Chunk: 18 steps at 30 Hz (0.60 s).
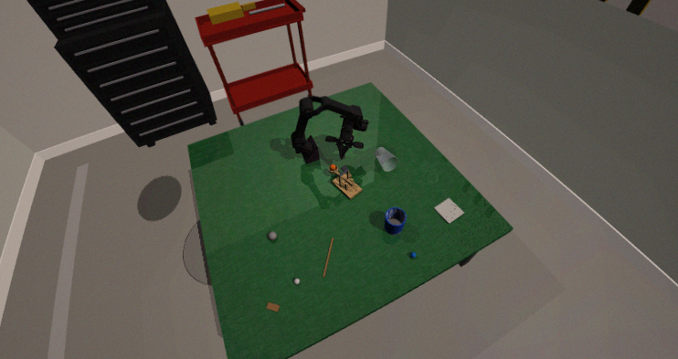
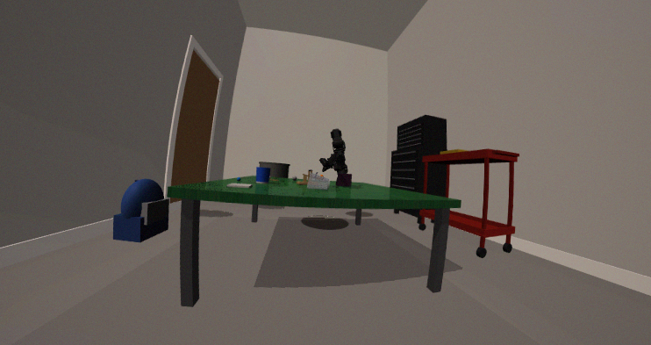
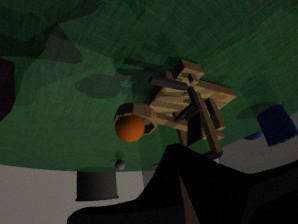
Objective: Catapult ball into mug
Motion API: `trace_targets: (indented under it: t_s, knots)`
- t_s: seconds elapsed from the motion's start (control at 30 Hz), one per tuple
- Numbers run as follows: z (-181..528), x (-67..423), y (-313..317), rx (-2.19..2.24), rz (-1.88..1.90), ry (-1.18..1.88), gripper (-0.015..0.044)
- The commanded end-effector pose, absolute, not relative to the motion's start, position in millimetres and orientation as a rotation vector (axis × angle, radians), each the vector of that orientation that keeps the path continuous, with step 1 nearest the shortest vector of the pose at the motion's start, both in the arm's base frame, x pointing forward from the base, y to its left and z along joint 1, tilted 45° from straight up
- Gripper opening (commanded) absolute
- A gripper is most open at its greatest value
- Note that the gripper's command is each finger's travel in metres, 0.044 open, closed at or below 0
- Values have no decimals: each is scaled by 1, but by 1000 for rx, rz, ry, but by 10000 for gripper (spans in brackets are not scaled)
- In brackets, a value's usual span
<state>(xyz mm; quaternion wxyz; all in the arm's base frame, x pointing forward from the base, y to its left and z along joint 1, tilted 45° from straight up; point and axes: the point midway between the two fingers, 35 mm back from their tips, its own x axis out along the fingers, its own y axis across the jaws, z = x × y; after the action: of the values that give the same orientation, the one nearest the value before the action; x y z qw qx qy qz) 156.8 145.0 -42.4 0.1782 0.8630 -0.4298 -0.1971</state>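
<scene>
Fingers together, nothing between them. Gripper [image 1: 342, 154] hangs above the green table [image 1: 247, 176], pointing down, just off the catapult [image 1: 346, 184] toward 12 o'clock. Orange ball [image 1: 333, 167] sits in the catapult's cup, at the arm's 10 o'clock end. Blue mug [image 1: 395, 219] upright, apart from the catapult toward 4 o'clock. Clear cup [image 1: 386, 159] on its side, toward 2 o'clock.

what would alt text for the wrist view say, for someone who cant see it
A small wooden catapult sits on the green table with an orange ball in the cup at its left end. The shut, empty dark end effector fills the bottom of the frame just below it, and part of a blue mug shows at the right edge.
</scene>
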Motion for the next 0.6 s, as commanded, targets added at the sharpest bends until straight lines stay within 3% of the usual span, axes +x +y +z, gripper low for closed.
trace_targets:
  t_s: [0.0,0.57]
  knots:
    - [-49,157,138,2424,-553,-1206,0]
    - [-68,159,118,2424,-551,-1206,0]
